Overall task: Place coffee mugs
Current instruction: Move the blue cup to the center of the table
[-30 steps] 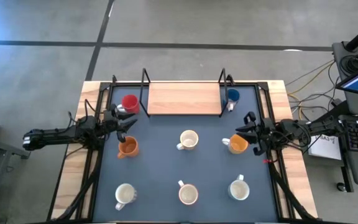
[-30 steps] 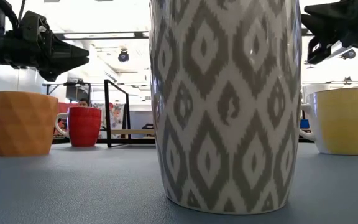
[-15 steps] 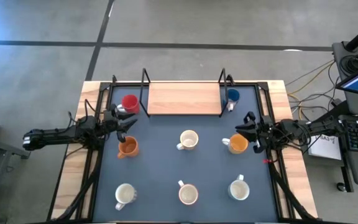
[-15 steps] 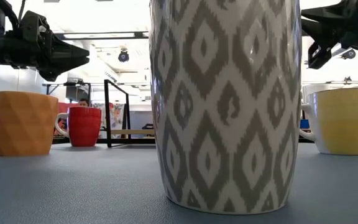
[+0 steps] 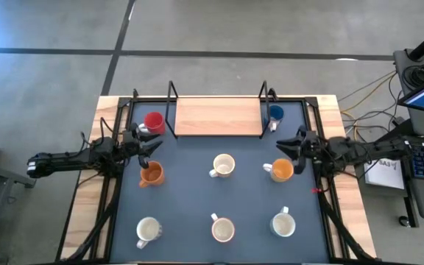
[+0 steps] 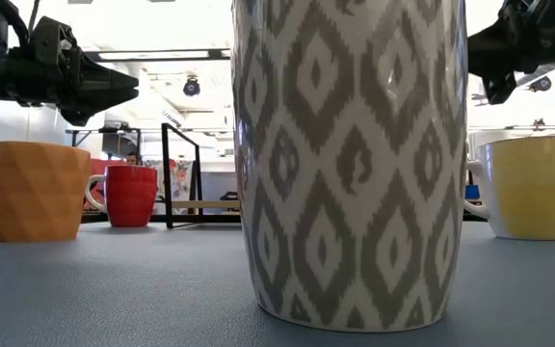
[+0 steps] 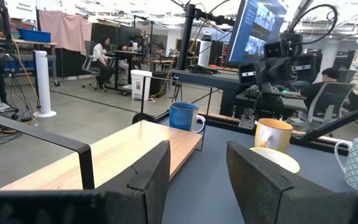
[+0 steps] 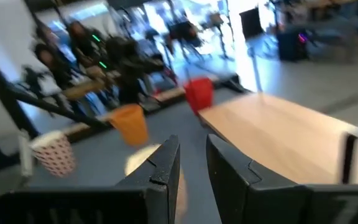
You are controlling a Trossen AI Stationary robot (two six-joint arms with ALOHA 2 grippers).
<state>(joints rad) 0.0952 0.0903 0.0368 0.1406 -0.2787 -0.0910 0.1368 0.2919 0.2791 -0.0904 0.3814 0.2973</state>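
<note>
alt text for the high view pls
Eight mugs sit on a dark mat: red mug and blue mug flank a wooden shelf. The left gripper and right gripper, both open, hover by the orange mugs.

Eight round ceramic mugs with side handles show, all upright and well apart. The red mug (image 5: 154, 121) and the blue mug (image 5: 275, 113) stand at the far corners. In the middle row stand an orange mug (image 5: 151, 174), a cream mug (image 5: 223, 165) and a second orange mug (image 5: 282, 170). The near row holds three white mugs (image 5: 149, 231), (image 5: 223, 230), (image 5: 283, 223).
</note>
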